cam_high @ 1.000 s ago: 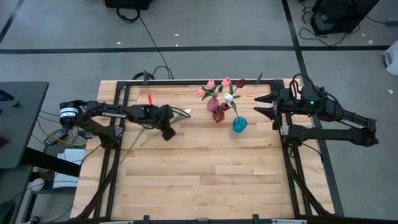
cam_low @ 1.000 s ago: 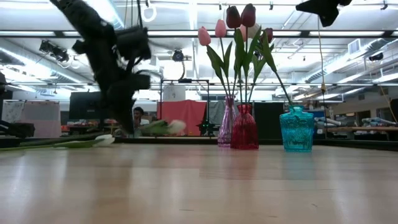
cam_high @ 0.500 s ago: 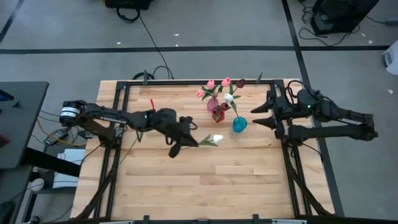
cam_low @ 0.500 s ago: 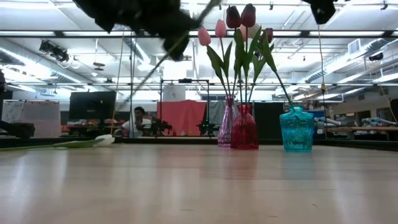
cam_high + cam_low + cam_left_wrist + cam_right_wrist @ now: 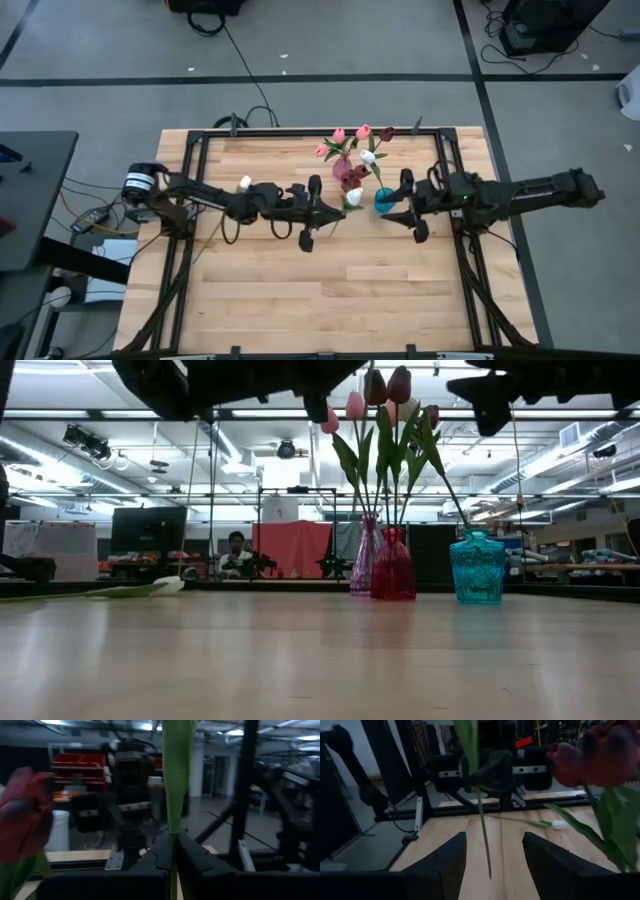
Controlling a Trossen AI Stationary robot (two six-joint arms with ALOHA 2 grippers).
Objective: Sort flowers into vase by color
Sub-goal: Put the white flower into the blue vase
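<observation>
Low view: both arms cut off at top edge. Left end effector [image 5: 318, 208] clamps white tulip [image 5: 352, 196] stem beside teal vase [image 5: 385, 200]. Right end effector [image 5: 410, 205] spread, empty. Pink vase [image 5: 342, 166]: pink tulips. Red vase [image 5: 351, 184]: dark red tulips. One white tulip lies on table [image 5: 330, 280].

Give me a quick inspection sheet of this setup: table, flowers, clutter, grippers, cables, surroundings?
Surface: wooden table in a black frame, mostly bare.
Job's things: three vases at the back, pink, red, blue; pink and dark red tulips stand in the pink and red ones, a white tulip leans above the blue one. One white tulip is held over the table; another lies on the left.
Clutter: none on the table.
Grippers: left gripper shut on the held tulip's stem; right gripper open, facing it by the blue vase.
Cables: black cables on the floor behind the table.
Surroundings: workshop; a person sits far behind.
</observation>
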